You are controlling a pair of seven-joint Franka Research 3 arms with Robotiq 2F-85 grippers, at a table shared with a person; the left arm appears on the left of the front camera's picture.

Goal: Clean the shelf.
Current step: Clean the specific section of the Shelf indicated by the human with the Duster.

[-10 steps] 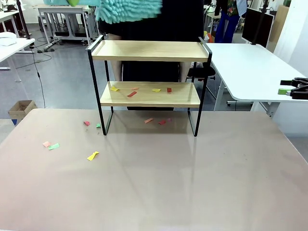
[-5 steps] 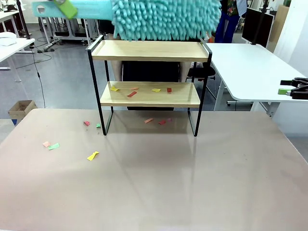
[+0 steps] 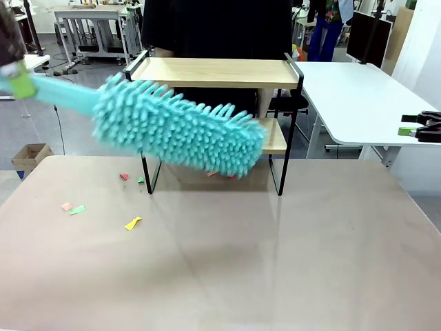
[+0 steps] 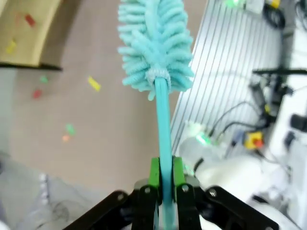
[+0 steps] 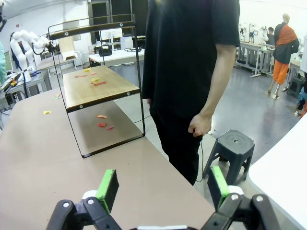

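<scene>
The left tool is clamped on the thin handle of a turquoise duster, its green pads tight on either side. The right tool stands wide open with nothing between its fingers, parked off at 3 o'clock. The shelf stands at 12 o'clock on the counter, with a person just behind it. The duster's fluffy head hangs in front of the lower board, slanting from 10 o'clock down to 4 o'clock and covering most of it; the top board looks bare. Paper scraps lie on the lower board, with more under the shelf and out toward 9 o'clock on the counter. The step in hand seems to be sweeping that lower board. To do it well, level the head with the board first, since at this slant its tip would likely meet the counter rather than the wood. Enter between the black posts, touch lightly, and draw one long stroke toward an open end so the scraps leave together. The frame looks light, so a knock on a post may slide it.
</scene>
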